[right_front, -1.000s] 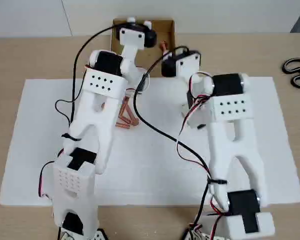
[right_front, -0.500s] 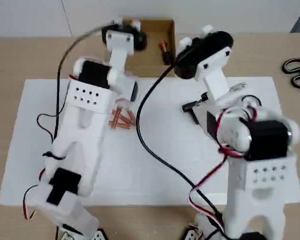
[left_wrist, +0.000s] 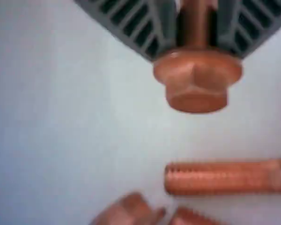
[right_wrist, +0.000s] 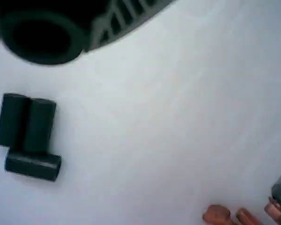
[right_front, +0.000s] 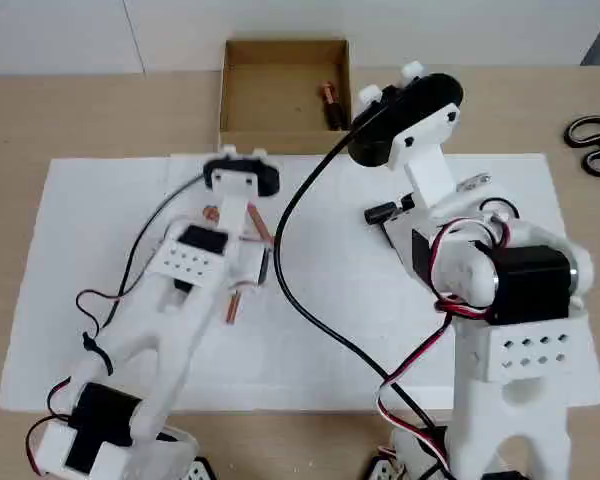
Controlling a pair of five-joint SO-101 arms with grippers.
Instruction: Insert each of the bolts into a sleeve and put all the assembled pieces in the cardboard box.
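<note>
In the left wrist view my left gripper (left_wrist: 196, 21) is shut on a copper bolt (left_wrist: 196, 79), held roughly level just above the white sheet. More bolts (left_wrist: 225, 178) lie beneath it; in the high view these loose bolts (right_front: 261, 234) lie beside the left gripper (right_front: 238, 222). My right gripper (right_front: 385, 213) hangs over the sheet's middle right, shut on a black sleeve (right_wrist: 40, 37) whose open end faces the camera. Three loose sleeves (right_wrist: 28, 136) lie on the sheet. The cardboard box (right_front: 242, 95) stands at the back with one assembled piece (right_front: 330, 105) inside.
Scissors (right_front: 595, 140) lie on the wooden table at the far right. The white sheet (right_front: 70, 260) covers most of the work area, with open room on its left side and along its front. A black cable (right_front: 295, 270) crosses the sheet between the arms.
The left arm has drawn back from the box. The right arm moved first, rearing up over the sheet; the left then pulled back and down to the bolt pile.
</note>
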